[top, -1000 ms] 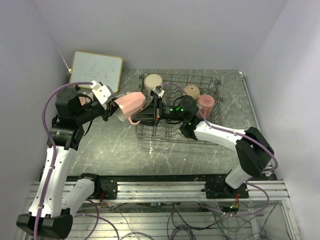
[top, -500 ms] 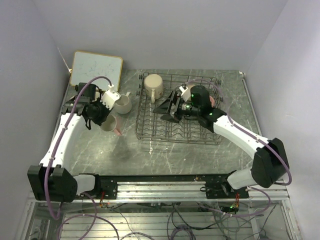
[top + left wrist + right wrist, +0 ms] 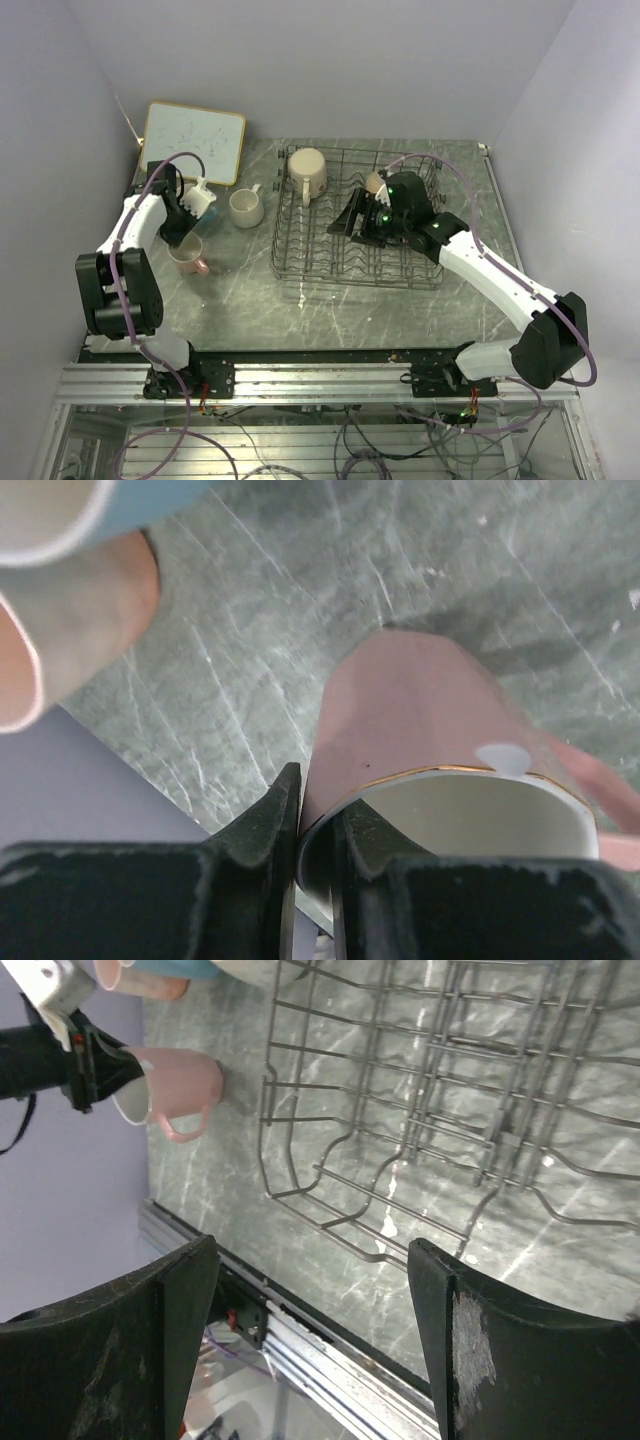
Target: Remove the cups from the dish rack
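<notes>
My left gripper (image 3: 183, 240) is shut on the rim of a pale pink cup (image 3: 190, 263), one finger inside and one outside, as the left wrist view shows for the gripper (image 3: 315, 830) and cup (image 3: 420, 710). The cup is upright at the table's left, at or just above the surface. A cream-white cup (image 3: 246, 208) stands left of the dish rack (image 3: 320, 258). A beige cup (image 3: 307, 170) lies in the rack's far left corner. A tan cup (image 3: 378, 182) peeks out behind my right gripper (image 3: 352, 222), which hangs open and empty over the rack (image 3: 450, 1110).
In the left wrist view a light blue cup (image 3: 150, 500) and another pink cup (image 3: 80, 620) lie close beside the held one. A framed whiteboard (image 3: 192, 140) leans at the far left. The rack's front edge (image 3: 330, 1215) lies well back from the table's metal rail.
The right gripper let go of the pale pink cup and drew back over the rack. The left arm carried that cup left and down to the table's left side.
</notes>
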